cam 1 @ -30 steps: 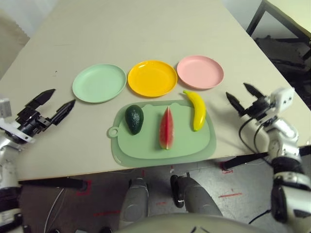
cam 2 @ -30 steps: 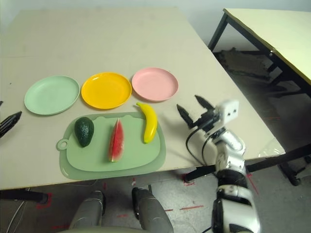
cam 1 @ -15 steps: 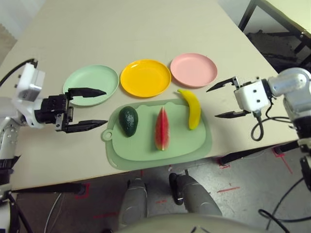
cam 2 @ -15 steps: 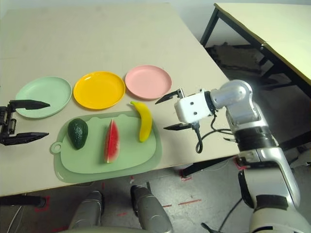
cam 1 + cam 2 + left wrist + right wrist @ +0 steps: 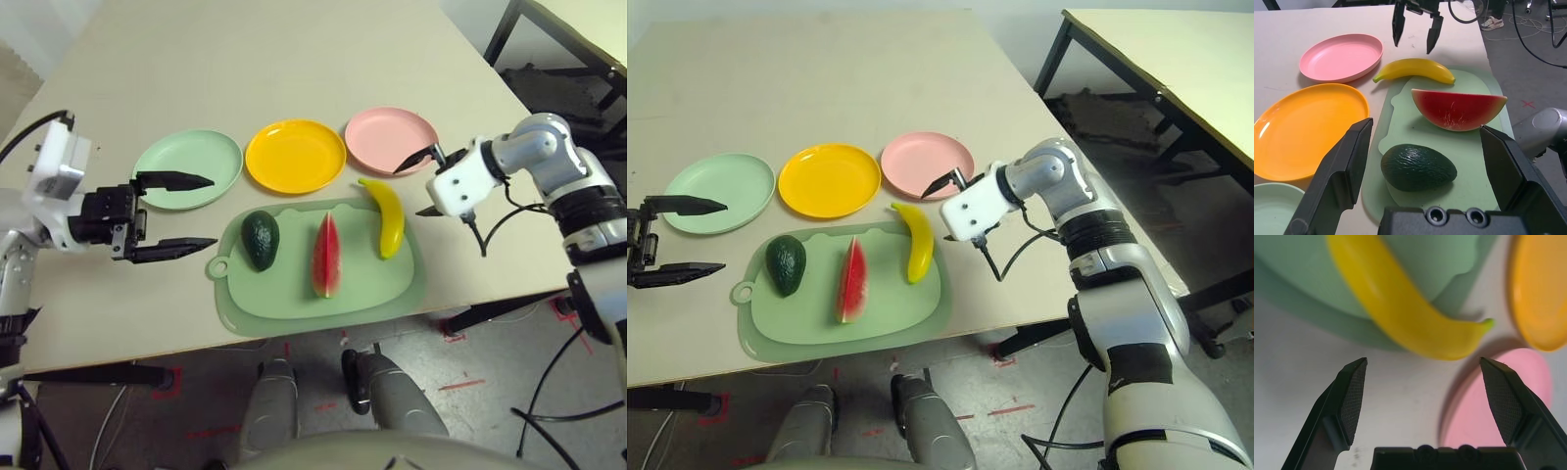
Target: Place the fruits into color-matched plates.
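A yellow banana, a red watermelon wedge and a dark green avocado lie side by side on a light-green cutting mat. Behind the mat stand the mint green plate, the yellow-orange plate and the pink plate, all without fruit. My right gripper is open just right of the banana's far end, near the pink plate's front rim. My left gripper is open left of the avocado, one finger over the mint plate's edge.
The mat reaches close to the table's front edge. Broad bare tabletop extends behind the plates. A second table stands off to the right, with dark clutter on the floor beneath it.
My right gripper has swung left and inward, from beside the mat to the banana's far end by the pink plate. The left gripper has moved inward and turned toward the mat.
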Controlling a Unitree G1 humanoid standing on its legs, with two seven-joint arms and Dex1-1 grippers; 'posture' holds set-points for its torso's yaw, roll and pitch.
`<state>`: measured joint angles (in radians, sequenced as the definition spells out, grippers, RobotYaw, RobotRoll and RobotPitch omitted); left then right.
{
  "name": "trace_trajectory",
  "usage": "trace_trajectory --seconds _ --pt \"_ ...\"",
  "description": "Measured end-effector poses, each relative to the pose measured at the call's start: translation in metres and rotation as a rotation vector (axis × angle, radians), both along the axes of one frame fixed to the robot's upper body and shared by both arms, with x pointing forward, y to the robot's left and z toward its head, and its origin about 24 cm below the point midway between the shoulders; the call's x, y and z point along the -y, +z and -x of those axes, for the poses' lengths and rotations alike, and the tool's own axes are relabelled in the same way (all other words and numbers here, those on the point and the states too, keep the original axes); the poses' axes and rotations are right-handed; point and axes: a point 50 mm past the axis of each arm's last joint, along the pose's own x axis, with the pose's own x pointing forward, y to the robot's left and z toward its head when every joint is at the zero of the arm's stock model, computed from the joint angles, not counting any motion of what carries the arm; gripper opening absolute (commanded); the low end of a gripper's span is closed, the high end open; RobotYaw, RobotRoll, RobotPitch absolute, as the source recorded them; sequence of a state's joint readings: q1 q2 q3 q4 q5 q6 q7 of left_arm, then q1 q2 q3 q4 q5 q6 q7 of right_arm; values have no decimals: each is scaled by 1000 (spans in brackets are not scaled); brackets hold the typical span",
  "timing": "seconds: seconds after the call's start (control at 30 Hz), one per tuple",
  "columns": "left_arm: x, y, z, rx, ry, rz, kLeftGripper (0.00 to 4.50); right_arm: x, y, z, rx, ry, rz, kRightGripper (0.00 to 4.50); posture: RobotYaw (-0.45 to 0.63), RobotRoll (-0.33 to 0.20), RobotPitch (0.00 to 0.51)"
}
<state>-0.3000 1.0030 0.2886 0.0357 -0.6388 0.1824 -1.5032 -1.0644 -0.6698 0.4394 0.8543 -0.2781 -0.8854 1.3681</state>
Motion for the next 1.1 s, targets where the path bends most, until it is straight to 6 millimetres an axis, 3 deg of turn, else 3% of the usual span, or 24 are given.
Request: trace_trajectory --seconds 0.1,0.43,0.77,0.9,1.03,1.1 --pt "-1 -3 1 -14 3 0 4459 -3 -6 0 -10 12 22 4500 51 0 152" --pt "7 -12 5 -29 6 10 4459 -39 -14 -7 44 57 -17 4500 77 0 151" --pt "9 -7 3 0 11 13 4459 -36 -22 0 3 111 62 4500 85 0 149" --pt "9 -4 2 14 15 15 4500 -31 -26 3 -35 105 93 3411 83 0 148" --pt "9 -5 2 10 16 16 4500 -26 -30 4 -70 86 119 1832 76 0 147" --pt "9 -5 2 9 15 17 4500 -26 -30 4 -78 82 121 1629 76 0 147"
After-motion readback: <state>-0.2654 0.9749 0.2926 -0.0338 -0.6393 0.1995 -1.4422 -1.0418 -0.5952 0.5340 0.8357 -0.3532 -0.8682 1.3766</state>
